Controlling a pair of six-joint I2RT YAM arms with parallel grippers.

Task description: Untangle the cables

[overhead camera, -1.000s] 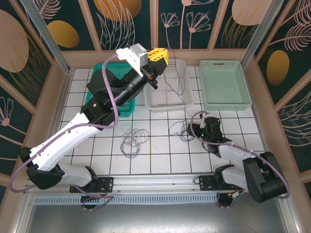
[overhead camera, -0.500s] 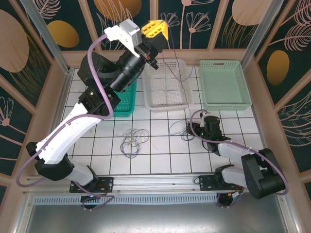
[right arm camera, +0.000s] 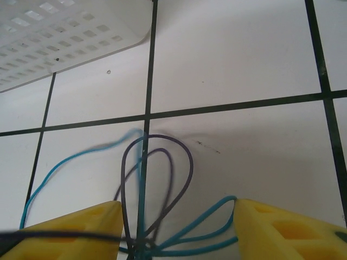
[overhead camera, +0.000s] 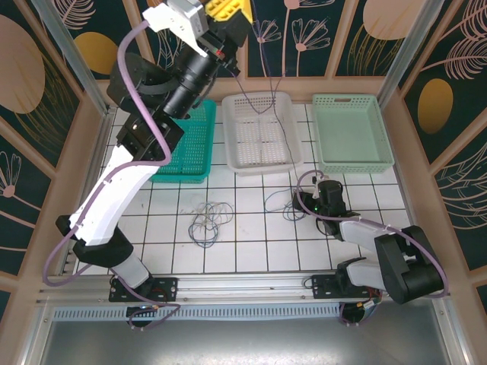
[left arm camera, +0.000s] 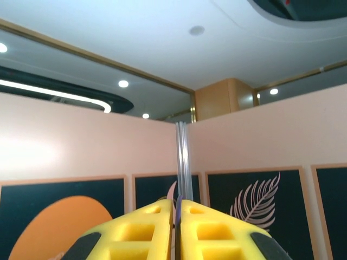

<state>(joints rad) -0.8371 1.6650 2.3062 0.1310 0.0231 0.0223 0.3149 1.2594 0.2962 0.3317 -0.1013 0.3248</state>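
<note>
Your left gripper (overhead camera: 225,11) hangs high above the far edge of the table. Its yellow pads (left arm camera: 146,227) are pressed together on one thin dark strand of the cables (overhead camera: 259,112). From that pinch you can follow the strand down over the white basket (overhead camera: 230,137) toward the tiled tabletop (overhead camera: 251,251), where a small tangle (overhead camera: 283,204) lies.

Your right gripper (overhead camera: 303,203) sits low over the tiles just beside that tangle, jaws apart and gripping nothing. In the right wrist view, greyish-purple loops (right arm camera: 162,179) and teal strands (right arm camera: 200,227) lie on the tile between its two yellow fingers (right arm camera: 81,225).

A second loose bundle (overhead camera: 207,220) of curled wires lies well apart to the left, near the table's middle. A teal basket (overhead camera: 190,173) and a pale green basket (overhead camera: 351,166) flank the white one.
</note>
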